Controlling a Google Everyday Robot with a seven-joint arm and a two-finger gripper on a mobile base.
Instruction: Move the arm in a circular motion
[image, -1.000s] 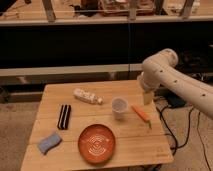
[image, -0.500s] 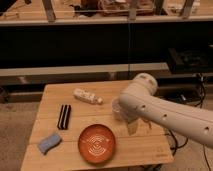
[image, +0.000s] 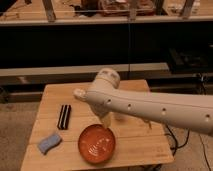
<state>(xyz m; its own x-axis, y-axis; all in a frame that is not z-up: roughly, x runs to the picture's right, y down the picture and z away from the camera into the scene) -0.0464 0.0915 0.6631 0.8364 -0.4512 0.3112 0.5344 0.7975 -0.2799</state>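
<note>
The arm (image: 150, 106) sweeps across the middle of the frame, a thick cream-white tube running in from the right edge and ending in a rounded joint at center, just above the wooden table (image: 50, 95). Small dark dots run along its side. From that joint a short pale piece drops down, and that is the gripper (image: 106, 120), hanging at lower center just over the far rim of the orange plate (image: 96, 144). Whether its claw is spread or pressed together I cannot tell; from here it shows only as a pale stub. Nothing can be made out in its grasp.

On the table, the orange plate sits at bottom center, ringed with faint concentric lines. To its left, a blue sponge (image: 49, 142) lies near the lower left corner of the tabletop. Above that, a black rectangular object (image: 64, 116) lies flat in the left-center of the table, apart from the plate. A small pale item (image: 80, 93) pokes out at the arm's upper left edge, possibly a bottle, mostly hidden by the arm.
</note>
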